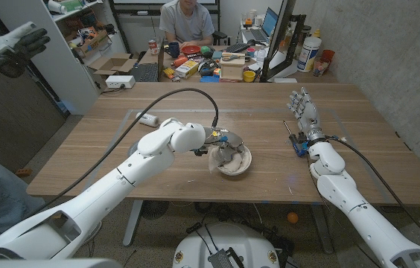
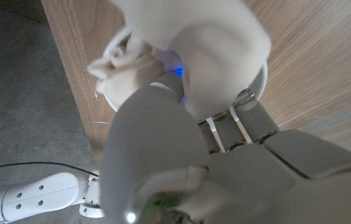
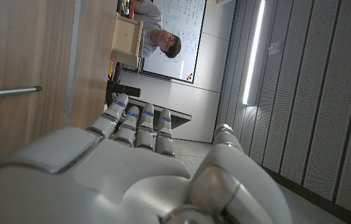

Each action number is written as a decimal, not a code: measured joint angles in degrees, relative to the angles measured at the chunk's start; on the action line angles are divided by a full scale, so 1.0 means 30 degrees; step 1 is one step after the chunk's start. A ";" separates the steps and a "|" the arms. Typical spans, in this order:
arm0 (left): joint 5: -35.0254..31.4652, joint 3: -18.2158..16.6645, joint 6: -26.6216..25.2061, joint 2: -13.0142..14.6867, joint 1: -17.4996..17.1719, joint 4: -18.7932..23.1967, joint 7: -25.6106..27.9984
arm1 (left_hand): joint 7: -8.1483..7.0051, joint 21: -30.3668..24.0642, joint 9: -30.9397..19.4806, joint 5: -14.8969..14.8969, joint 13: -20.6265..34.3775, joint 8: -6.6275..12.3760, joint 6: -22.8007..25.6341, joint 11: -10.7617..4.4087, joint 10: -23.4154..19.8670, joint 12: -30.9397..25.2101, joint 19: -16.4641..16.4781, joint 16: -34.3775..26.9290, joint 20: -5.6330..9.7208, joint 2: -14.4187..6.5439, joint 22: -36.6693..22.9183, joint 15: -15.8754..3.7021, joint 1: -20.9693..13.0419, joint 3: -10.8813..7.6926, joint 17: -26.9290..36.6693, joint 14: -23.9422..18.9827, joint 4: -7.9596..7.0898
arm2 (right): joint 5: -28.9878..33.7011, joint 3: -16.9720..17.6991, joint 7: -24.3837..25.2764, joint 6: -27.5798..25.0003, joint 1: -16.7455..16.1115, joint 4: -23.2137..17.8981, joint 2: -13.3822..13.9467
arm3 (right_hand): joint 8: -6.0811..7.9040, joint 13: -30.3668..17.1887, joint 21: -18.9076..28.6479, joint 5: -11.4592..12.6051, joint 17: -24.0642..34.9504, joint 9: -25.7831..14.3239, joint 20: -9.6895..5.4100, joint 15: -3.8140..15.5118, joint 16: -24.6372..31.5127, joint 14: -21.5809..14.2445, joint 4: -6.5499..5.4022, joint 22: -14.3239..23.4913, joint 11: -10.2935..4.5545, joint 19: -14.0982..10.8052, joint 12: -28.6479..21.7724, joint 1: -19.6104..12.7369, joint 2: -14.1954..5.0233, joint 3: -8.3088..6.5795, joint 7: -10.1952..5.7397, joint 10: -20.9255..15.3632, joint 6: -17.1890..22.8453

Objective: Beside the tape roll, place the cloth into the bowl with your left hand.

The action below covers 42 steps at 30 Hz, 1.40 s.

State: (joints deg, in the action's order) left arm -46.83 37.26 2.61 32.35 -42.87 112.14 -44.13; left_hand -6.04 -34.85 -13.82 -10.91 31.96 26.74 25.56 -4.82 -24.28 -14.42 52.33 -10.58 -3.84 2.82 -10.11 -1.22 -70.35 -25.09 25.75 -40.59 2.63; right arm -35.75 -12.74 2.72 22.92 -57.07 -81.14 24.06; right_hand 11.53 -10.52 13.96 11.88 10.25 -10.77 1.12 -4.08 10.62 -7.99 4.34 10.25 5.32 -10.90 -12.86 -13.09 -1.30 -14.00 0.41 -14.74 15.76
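Observation:
A pale round bowl (image 1: pixel 244 165) stands near the table's front middle. My left hand (image 1: pixel 222 139) hovers right over it, fingers down in the white cloth (image 1: pixel 216 158), which is bunched up and hangs over the bowl's left rim. In the left wrist view the cloth (image 2: pixel 216 37) bulges just past my fingers, with the bowl's rim (image 2: pixel 109 101) beneath it. A small white roll-like object (image 1: pixel 148 119), perhaps the tape roll, lies at the back left. My right hand (image 1: pixel 304 110) stands upright at the right, fingers apart and holding nothing.
A blue-handled screwdriver (image 1: pixel 296 144) lies by my right wrist; its shaft (image 3: pixel 7 92) shows in the right wrist view. A black cable (image 1: pixel 188 91) arcs over my left arm. A person sits behind a cluttered desk; a gloved hand (image 1: pixel 16 45) is raised at far left.

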 measured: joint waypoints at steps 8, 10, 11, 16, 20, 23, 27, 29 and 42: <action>-0.0229 0.0025 -0.0147 -0.0001 0.0303 0.0266 -0.1799 | -0.0210 0.0328 0.0069 0.0212 -0.0300 -0.1224 -0.2353 0.0376 0.1221 0.0646 -0.0329 -0.0084 -0.0403 0.0752 0.0135 0.0343 0.1696 0.0744 -0.0359 0.0892 -0.0640 | -0.0016 -0.0039 -0.0085 0.0027 0.0008 0.0080 -0.0057 | 0.0000 0.0000 -0.0148 0.0000 0.0000 0.0000 0.0000 0.0001 0.0000 0.0001 0.0000 -0.0001 0.0000 0.0000 0.0000 0.0081 -0.0081 -0.0001 0.0001 0.0000 0.0000; -0.0055 -0.0022 -0.0238 -0.0021 0.0362 0.0303 -0.2133 | -0.0214 0.0344 0.0156 0.0212 -0.0302 -0.1126 -0.2120 0.0376 0.1221 0.0646 -0.0330 -0.0085 -0.0406 0.0764 0.0135 0.0342 0.1834 0.0819 -0.0375 0.0892 -0.0715 | -0.0019 -0.0047 -0.0105 0.0027 0.0010 0.0083 -0.0059 | 0.0000 0.0000 -0.0148 0.0000 0.0000 0.0000 0.0000 0.0001 0.0000 0.0001 0.0000 0.0000 -0.0001 0.0000 0.0000 0.0126 -0.0126 0.0000 0.0000 0.0000 0.0000; -0.0055 -0.0027 -0.0238 -0.0023 0.0366 0.0306 -0.2133 | -0.0155 0.0345 0.0215 0.0212 -0.0300 -0.1045 -0.1994 0.0376 0.1220 0.0645 -0.0319 -0.0103 -0.0417 0.0739 0.0133 0.0343 0.1860 0.0819 -0.0419 0.0892 -0.0715 | -0.0024 -0.0050 -0.0113 0.0028 0.0011 0.0085 -0.0062 | 0.0000 -0.0001 -0.0148 0.0000 0.0000 0.0000 0.0000 0.0001 0.0000 0.0001 0.0000 0.0000 0.0000 0.0000 0.0000 0.0128 -0.0128 -0.0001 0.0001 0.0000 0.0000; 0.0594 -0.0166 -0.0531 -0.0081 0.0614 0.0381 -0.2975 | 0.0066 0.0474 0.0128 0.0214 -0.0298 -0.0905 -0.1588 0.0484 0.1109 0.0645 -0.0191 -0.0234 -0.0614 0.0612 0.0113 0.0474 0.1986 0.0896 -0.0441 0.0760 -0.0792 | -0.0054 -0.0054 -0.0133 0.0028 0.0010 0.0087 -0.0065 | 0.0000 0.0000 -0.0148 0.0000 0.0000 0.0000 0.0073 0.0001 0.0000 0.0001 -0.0001 0.0000 0.0000 -0.0073 0.0000 0.0128 -0.0128 0.0000 0.0000 0.0000 0.0000; 0.1156 -0.0283 -0.0789 -0.0084 0.0838 0.0541 -0.3478 | 0.0144 0.0477 0.0111 0.0215 -0.0373 -0.0856 -0.1510 0.0498 0.1094 0.0645 -0.0187 -0.0236 -0.0616 0.0537 0.0036 0.0477 0.2062 0.0896 -0.0440 0.0756 -0.0792 | -0.0067 -0.0054 -0.0147 0.0030 -0.0019 0.0087 -0.0066 | 0.0000 0.0000 -0.0148 0.0000 0.0000 0.0000 0.0138 -0.0040 0.0000 -0.0040 -0.0001 0.0000 0.0000 -0.0138 0.0000 0.0128 -0.0128 -0.0001 0.0000 0.0000 0.0000; 0.1377 -0.0348 -0.0906 -0.0047 0.1030 0.0762 -0.3677 | 0.0170 0.0470 0.0124 0.0215 -0.0395 -0.0871 -0.1485 0.0585 0.1006 0.0645 -0.0121 -0.0238 -0.0680 0.0537 -0.0040 0.0478 0.2061 0.0896 -0.0524 0.0756 -0.0792 | -0.0073 -0.0054 -0.0151 0.0048 -0.0047 0.0087 -0.0066 | 0.0000 0.0000 -0.0148 0.0000 0.0000 0.0000 0.0138 -0.0105 0.0000 -0.0107 0.0000 0.0000 0.0000 -0.0138 0.0000 0.0128 -0.0128 -0.0001 0.0000 0.0000 0.0000; 0.1690 -0.0443 -0.1191 0.0059 0.1311 0.1109 -0.4038 | 0.0169 0.0607 0.0130 0.0216 -0.0396 -0.0871 -0.1349 0.0585 0.1006 0.0645 -0.0135 -0.0242 -0.0667 0.0537 -0.0016 0.0477 0.2061 0.0895 -0.0533 0.0756 -0.0791 | -0.0080 -0.0043 -0.0158 0.0082 -0.0095 0.0076 -0.0065 | 0.0000 0.0000 -0.0148 0.0000 0.0000 0.0000 0.0138 -0.0060 0.0000 -0.0153 0.0063 0.0000 0.0000 -0.0138 0.0000 0.0128 -0.0128 0.0063 0.0000 0.0000 0.0000; 0.1865 -0.0473 -0.1344 0.0112 0.1475 0.1329 -0.4219 | 0.0204 0.0679 0.0133 0.0216 -0.0395 -0.0872 -0.1317 0.0586 0.1006 0.0645 -0.0199 -0.0243 -0.0730 0.0527 -0.0004 0.0593 0.2071 0.0895 -0.0533 0.0872 -0.0791 | -0.0087 -0.0040 -0.0167 0.0090 -0.0103 0.0072 -0.0065 | 0.0000 0.0000 -0.0148 0.0000 0.0000 0.0000 0.0138 -0.0003 0.0000 -0.0211 0.0080 0.0050 0.0000 -0.0138 0.0000 0.0128 -0.0128 0.0080 0.0001 0.0000 0.0000; 0.2583 -0.0530 -0.2043 0.0363 0.2078 0.1936 -0.4799 | 0.0272 0.0828 0.0133 0.0216 -0.0479 -0.0871 -0.1598 0.0782 0.1427 0.0711 -0.0302 -0.0246 -0.0834 0.0388 -0.0007 0.0851 0.2410 0.0974 -0.0664 0.1278 -0.0871 | -0.0153 -0.0023 -0.0225 0.0114 -0.0119 0.0114 -0.0085 | 0.0000 0.0000 -0.0147 0.0000 0.0001 0.0000 0.0207 -0.0001 0.0000 -0.0209 0.0079 0.0097 -0.0007 -0.0207 0.0000 0.0127 -0.0127 0.0079 0.0000 -0.0007 0.0000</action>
State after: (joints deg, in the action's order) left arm -39.08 35.67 -3.52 33.44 -36.63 117.95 -58.53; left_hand -5.22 -32.37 -13.42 -10.26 30.52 24.12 20.77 -2.47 -19.99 -12.29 51.43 -11.32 -6.35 3.98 -10.12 1.33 -63.12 -22.17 23.76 -36.75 0.01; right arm -36.21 -12.81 2.04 23.26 -57.43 -80.79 23.80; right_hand 11.53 -10.52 13.52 11.88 10.25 -10.77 1.74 -4.09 10.62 -8.62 4.58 10.55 5.30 -11.52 -12.86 -12.70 -1.68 -13.76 0.41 -14.76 15.76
